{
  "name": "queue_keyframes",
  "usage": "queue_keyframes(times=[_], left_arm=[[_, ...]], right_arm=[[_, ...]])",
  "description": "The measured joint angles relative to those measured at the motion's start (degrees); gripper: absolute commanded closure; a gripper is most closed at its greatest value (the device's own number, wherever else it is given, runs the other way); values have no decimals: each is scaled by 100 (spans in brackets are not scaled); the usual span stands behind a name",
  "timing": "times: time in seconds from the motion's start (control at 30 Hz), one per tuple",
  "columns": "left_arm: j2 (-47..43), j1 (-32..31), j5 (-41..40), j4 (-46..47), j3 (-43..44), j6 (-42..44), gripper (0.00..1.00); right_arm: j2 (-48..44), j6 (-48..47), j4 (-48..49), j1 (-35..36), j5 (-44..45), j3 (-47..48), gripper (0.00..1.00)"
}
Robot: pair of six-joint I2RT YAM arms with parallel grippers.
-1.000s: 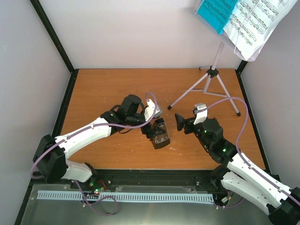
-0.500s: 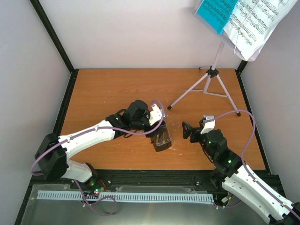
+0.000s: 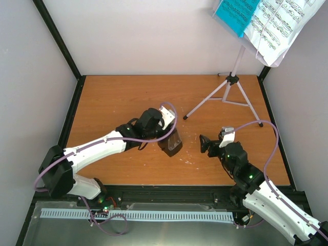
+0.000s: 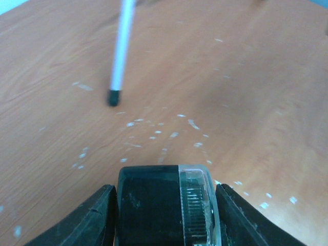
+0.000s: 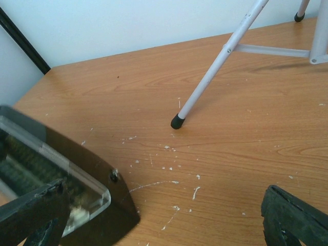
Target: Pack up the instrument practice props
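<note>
The small black metronome (image 3: 172,143) with its clear front (image 4: 197,205) sits between the jaws of my left gripper (image 3: 165,134), which is shut on it; both fingers (image 4: 95,221) press its sides well above the table. My right gripper (image 3: 205,145) stands open to the right of it, nothing between its fingertips (image 5: 294,218); the metronome (image 5: 77,184) lies at its left. The silver tripod music stand (image 3: 231,84) stands at the back right, its desk carrying white sheet music (image 3: 281,23) and a teal folder (image 3: 236,11). One leg's black foot (image 4: 114,96) (image 5: 177,121) rests ahead of both grippers.
The wooden table (image 3: 113,102) has walls on three sides and a black frame post (image 3: 56,38) at the back left. The tripod's legs (image 3: 205,102) spread over the back right of the table. White scratches (image 5: 169,169) mark the wood.
My left gripper has closed on the metronome and shifted it slightly back. My right arm drew back toward the near right, then held still.
</note>
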Motion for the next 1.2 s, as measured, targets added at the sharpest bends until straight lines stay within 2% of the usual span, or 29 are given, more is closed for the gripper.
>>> queue_keyframes(times=[0.13, 0.27, 0.37, 0.47, 0.8, 0.97, 1.07, 1.2], left_arm=[[50, 243, -643, 2, 39, -669, 58], [120, 501, -793, 57, 94, -1185, 35], [216, 546, -592, 66, 101, -1495, 16], [258, 544, -356, 70, 79, -1692, 8], [50, 485, 684, 212, -450, -2166, 5], [17, 249, 1497, 597, -686, -2271, 3], [-17, 205, 1790, 734, -789, -2293, 0], [-356, 407, 1954, 782, -870, -2304, 0]], right_arm=[[70, 7, 59, 0, -122, -87, 0], [262, 22, 197, 0, -293, -232, 0], [437, 28, 315, 0, -426, -345, 0], [570, 68, 461, 0, -549, -435, 0], [575, 127, 647, 0, -693, -568, 0], [647, 33, 907, 2, -820, -688, 0], [942, -149, 1200, 92, -990, -809, 0], [1843, -479, 1720, 610, -973, -859, 1]])
